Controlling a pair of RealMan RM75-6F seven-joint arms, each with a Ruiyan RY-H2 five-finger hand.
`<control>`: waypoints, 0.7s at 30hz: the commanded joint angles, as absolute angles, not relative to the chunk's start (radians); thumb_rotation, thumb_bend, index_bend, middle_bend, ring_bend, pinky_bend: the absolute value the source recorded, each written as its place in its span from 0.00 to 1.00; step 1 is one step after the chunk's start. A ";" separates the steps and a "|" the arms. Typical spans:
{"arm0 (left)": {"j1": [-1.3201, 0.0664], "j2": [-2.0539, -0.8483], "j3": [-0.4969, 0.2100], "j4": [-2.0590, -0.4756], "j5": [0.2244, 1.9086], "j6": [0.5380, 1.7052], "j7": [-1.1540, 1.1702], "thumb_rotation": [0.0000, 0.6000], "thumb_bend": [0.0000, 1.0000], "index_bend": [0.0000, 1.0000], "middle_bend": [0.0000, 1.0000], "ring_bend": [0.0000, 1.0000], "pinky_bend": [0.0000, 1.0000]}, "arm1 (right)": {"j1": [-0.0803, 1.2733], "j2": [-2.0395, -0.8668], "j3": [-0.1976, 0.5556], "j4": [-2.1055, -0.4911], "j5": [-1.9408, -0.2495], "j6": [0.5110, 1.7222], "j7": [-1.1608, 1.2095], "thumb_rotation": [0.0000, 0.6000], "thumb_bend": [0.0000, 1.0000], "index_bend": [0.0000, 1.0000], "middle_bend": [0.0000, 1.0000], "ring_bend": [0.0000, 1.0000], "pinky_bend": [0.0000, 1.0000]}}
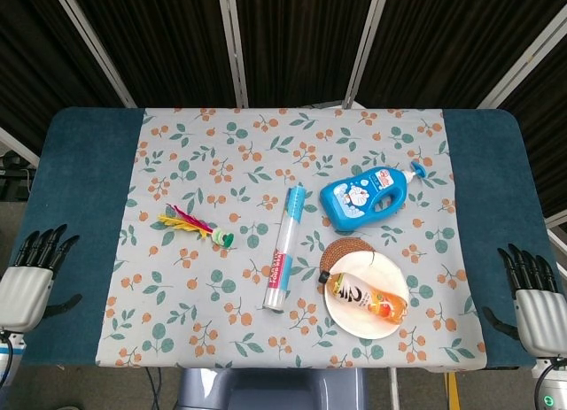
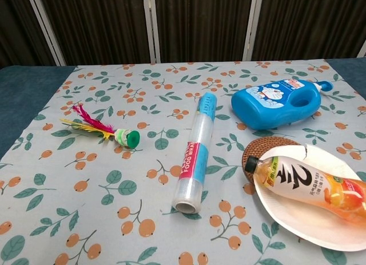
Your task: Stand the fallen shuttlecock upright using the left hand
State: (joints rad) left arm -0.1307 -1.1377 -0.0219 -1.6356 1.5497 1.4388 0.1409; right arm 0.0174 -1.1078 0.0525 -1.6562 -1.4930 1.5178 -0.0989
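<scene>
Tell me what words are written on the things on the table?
"FOOD WRAP" reads along the pink band of the plastic wrap roll.
The orange drink bottle on the plate bears a big black character and small print, too small to read.
The blue detergent bottle shows a cartoon and writing, too blurred to read.

I see a blue table (image 1: 80, 175) — a floral cloth (image 1: 230, 153) covers its middle, leaving both side edges bare.
</scene>
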 commanded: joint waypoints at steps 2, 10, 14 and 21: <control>-0.179 -1.147 -0.064 -1.638 1.508 1.386 0.169 1.00 0.22 0.23 0.00 0.00 0.00 | 0.015 -1.104 0.051 -1.658 -1.494 1.520 -0.095 1.00 0.12 0.00 0.00 0.00 0.00; -0.298 -1.230 -0.148 -1.563 1.386 1.241 0.272 1.00 0.30 0.40 0.00 0.00 0.00 | 0.015 -1.104 0.049 -1.661 -1.499 1.520 -0.098 1.00 0.12 0.00 0.00 0.00 0.00; -0.360 -1.297 -0.183 -1.494 1.318 1.170 0.318 1.00 0.32 0.45 0.00 0.00 0.00 | 0.015 -1.103 0.050 -1.661 -1.494 1.518 -0.095 1.00 0.12 0.00 0.00 0.00 0.00; -0.452 -1.412 -0.223 -1.367 1.226 1.078 0.372 1.00 0.32 0.46 0.00 0.00 0.00 | 0.014 -1.098 0.050 -1.662 -1.489 1.514 -0.083 1.00 0.12 0.00 0.00 0.00 0.00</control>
State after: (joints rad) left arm -0.4299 -1.3887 -0.2096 -1.3912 1.2471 1.0991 0.3559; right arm 0.0140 -1.0983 0.0504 -1.6618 -1.4889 1.5138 -0.0829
